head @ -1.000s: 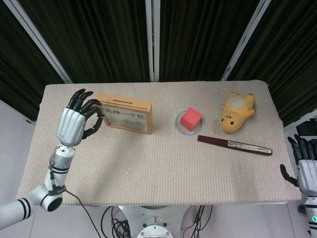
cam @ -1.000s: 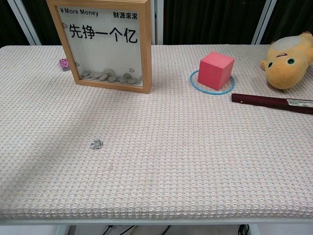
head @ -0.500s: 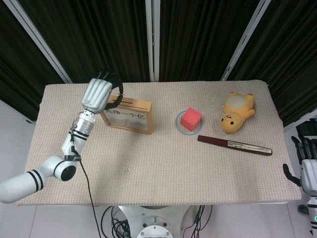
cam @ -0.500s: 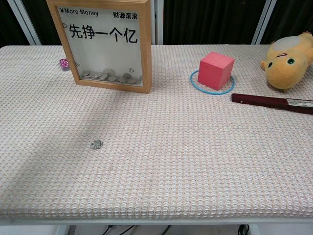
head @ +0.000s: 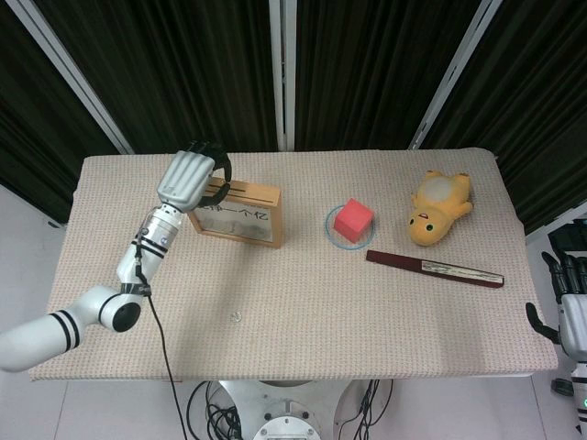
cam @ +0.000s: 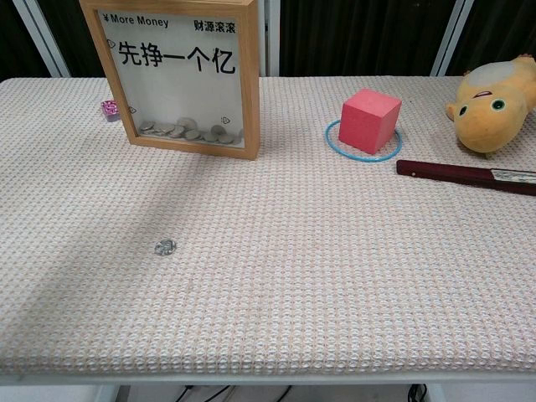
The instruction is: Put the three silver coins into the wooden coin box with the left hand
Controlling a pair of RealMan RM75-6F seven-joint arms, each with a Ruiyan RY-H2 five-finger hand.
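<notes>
The wooden coin box [head: 235, 213] stands upright at the back left of the table, glass front facing me, with several silver coins [cam: 186, 131] heaped at its bottom. My left hand [head: 191, 174] hovers over the left end of the box's top edge. I see its back, with the fingers curled down toward the slot [head: 240, 190]; whether they hold a coin is hidden. One silver coin [head: 237, 317] [cam: 165, 246] lies flat on the cloth, well in front of the box. My right hand [head: 572, 302] hangs off the table's right edge, fingers apart and holding nothing.
A red cube [cam: 369, 120] sits inside a blue ring [cam: 335, 142] at mid-table. A yellow plush toy [cam: 492, 102] lies at the back right, with a dark red stick [cam: 466, 177] in front of it. A small pink object [cam: 109, 109] lies left of the box.
My left hand has swung from beside the box's left edge up over its top, then settled slightly lower. The coin on the cloth has not moved.
</notes>
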